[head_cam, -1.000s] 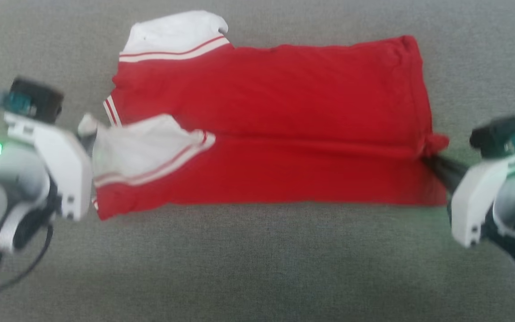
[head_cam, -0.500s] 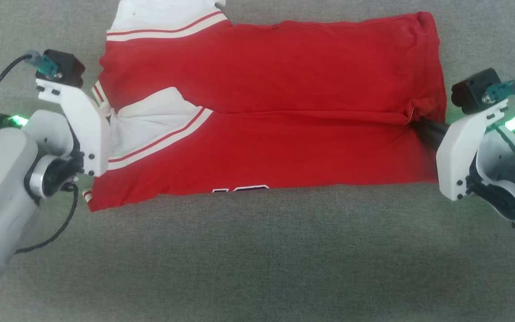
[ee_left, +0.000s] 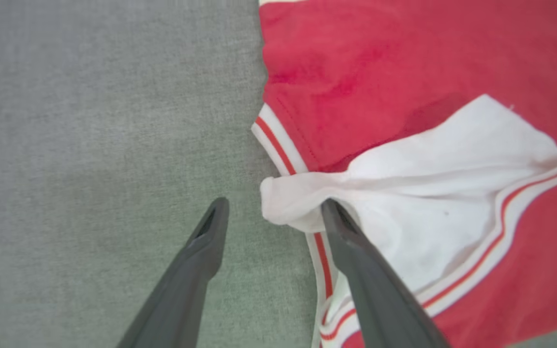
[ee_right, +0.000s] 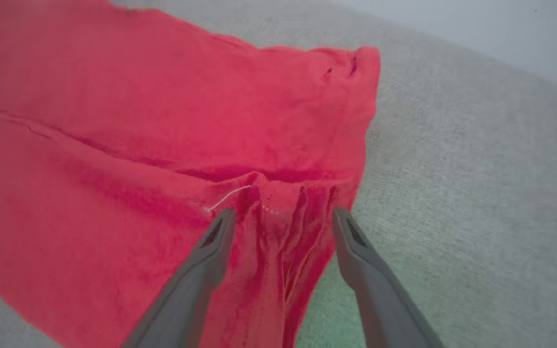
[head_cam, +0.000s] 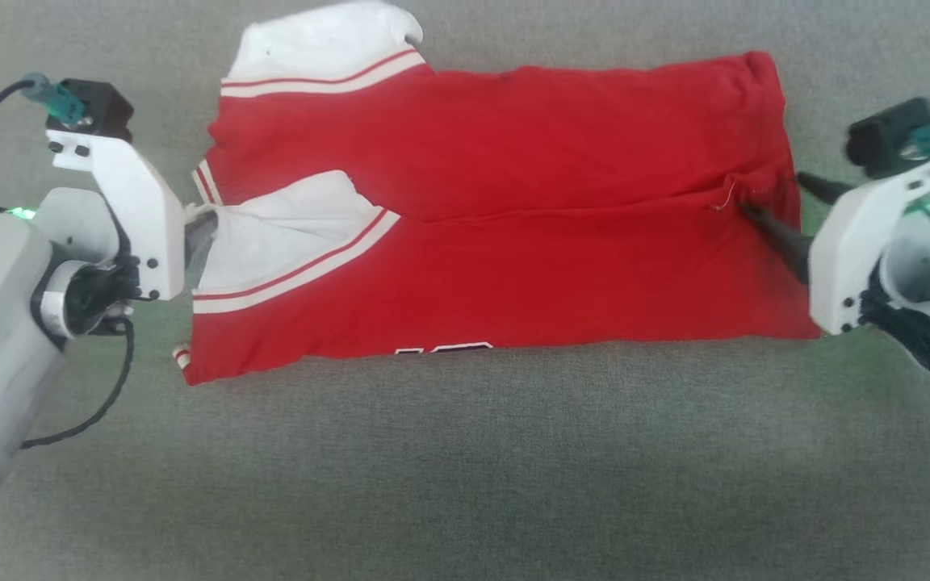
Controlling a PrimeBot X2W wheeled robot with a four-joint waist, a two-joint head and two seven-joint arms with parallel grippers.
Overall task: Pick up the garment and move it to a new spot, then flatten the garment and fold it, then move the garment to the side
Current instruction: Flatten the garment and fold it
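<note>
**Red shirt lies folded, both tools spread wide**

The garment [head_cam: 513, 202], a red shirt with white sleeves, lies folded in a long shape across the grey cloth desk [head_cam: 465, 468]. Its neck end points to the robot's left and its bottom hem to the right. One white sleeve [head_cam: 279, 234] with red and white stripes lies over the red front. The other sleeve [head_cam: 320, 40] sticks out at the far edge. At the near fold a bit of dark writing with a white outline [head_cam: 442, 349] peeks out. It may be a number, but too little shows to read it.

The left tool [ee_left: 274, 203] is spread wide, and the bunched tip of the near sleeve sits right by one finger. The right tool [ee_right: 282, 212] is spread wide too, with a crumpled bit of red hem between its fingers, not pinched.
</note>
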